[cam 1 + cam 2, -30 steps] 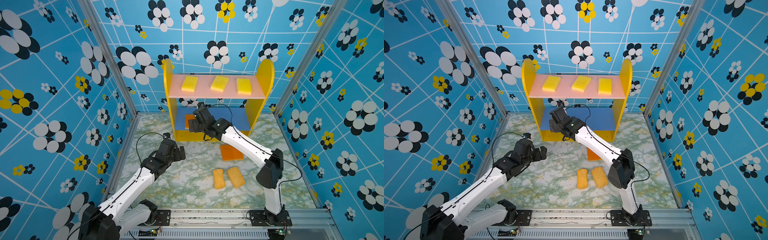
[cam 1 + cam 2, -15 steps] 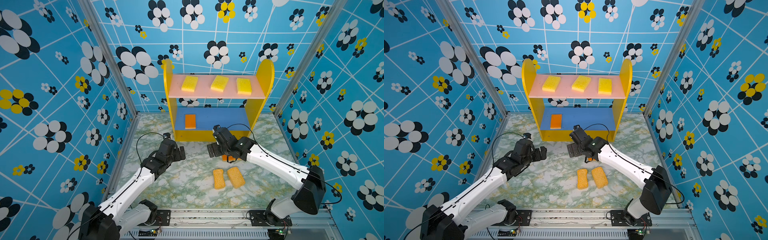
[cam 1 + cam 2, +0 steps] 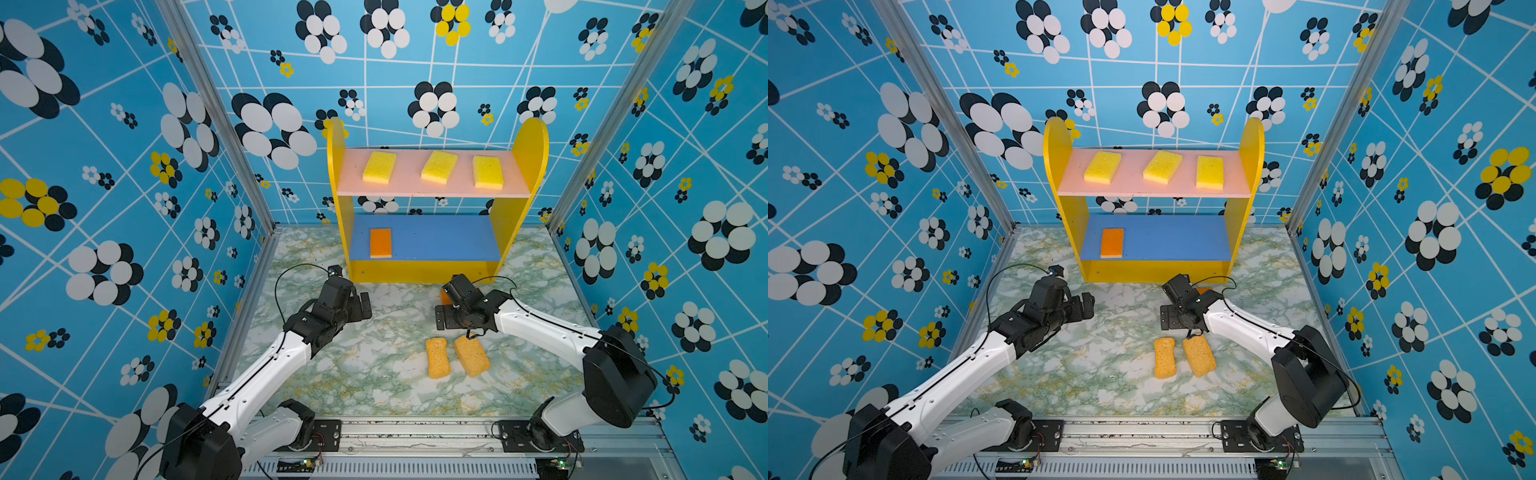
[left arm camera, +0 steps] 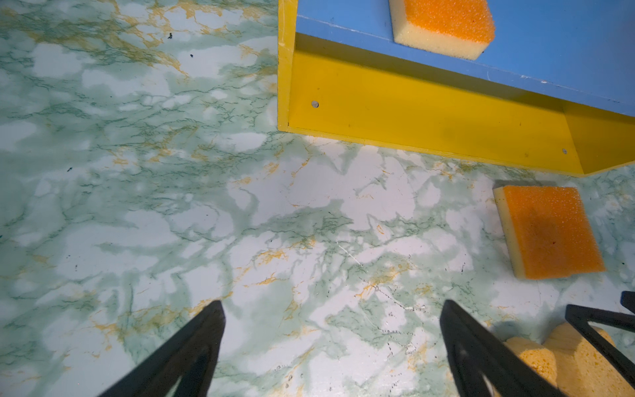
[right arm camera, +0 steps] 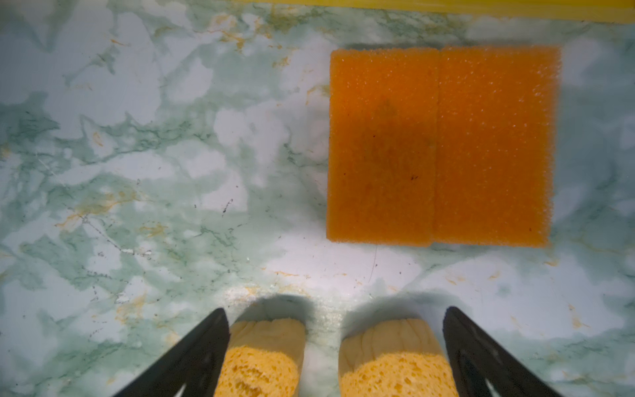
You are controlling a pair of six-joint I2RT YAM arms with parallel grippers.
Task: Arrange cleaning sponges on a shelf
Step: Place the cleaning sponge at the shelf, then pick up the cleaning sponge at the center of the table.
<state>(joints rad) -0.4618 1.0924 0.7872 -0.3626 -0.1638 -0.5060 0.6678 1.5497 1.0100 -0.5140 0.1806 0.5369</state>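
Both sets of jaws are wide and empty right now: the left gripper (image 3: 365,305) just hangs over bare marbled green worktop (image 3: 374,374), and the right gripper (image 3: 442,307) sits low near the two thick porous tan-orange sponge blocks (image 3: 455,357). On the small two-tier shelf with yellow side panels (image 3: 432,208), three flat bright yellow sponges (image 3: 434,168) lie on the pink upper board and one flat orange sponge (image 3: 380,243) lies at the left end of the blue lower board. Two more flat orange sponges (image 5: 441,146) lie on the worktop just in front of the shelf base. My worry: those two lie edge to edge, touching, so a wide grab could pinch both at once or shove one under the shelf front. Same with the tan blocks, which are close side by side. Handy thing: the right wrist view shows it's really two orange sponges with a seam between them, while in both top views the right arm hides nearly all of that pair, and the left wrist view shows both as one squarish patch.
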